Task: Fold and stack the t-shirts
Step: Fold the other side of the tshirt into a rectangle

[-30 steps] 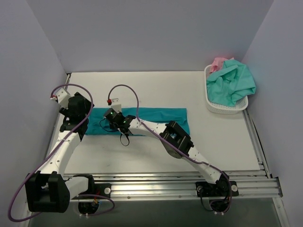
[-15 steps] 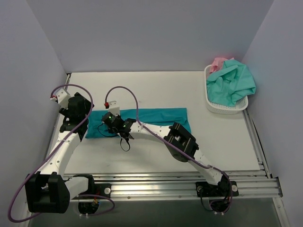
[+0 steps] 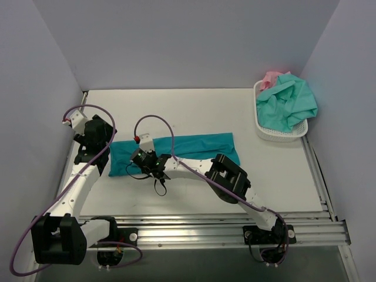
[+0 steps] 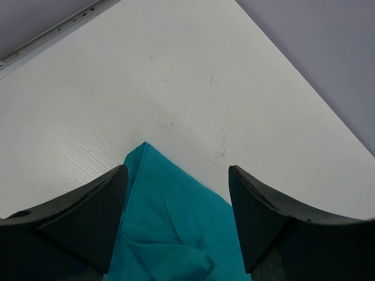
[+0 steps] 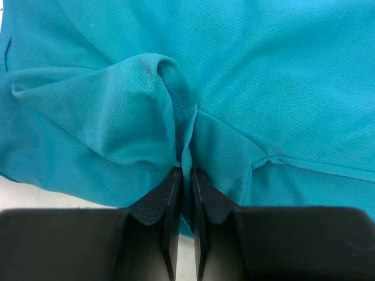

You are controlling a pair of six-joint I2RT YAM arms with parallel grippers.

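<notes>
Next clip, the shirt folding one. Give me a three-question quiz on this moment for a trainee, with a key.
1. True or false: the right gripper is shut on a fold of the teal-blue shirt.
2. What lies in the white basket? A: a mint-green shirt and a pink shirt. B: only the teal-blue shirt. C: nothing.
3. Fill in: the left gripper is ____ (open or shut).
Key: 1 true; 2 A; 3 open.
</notes>
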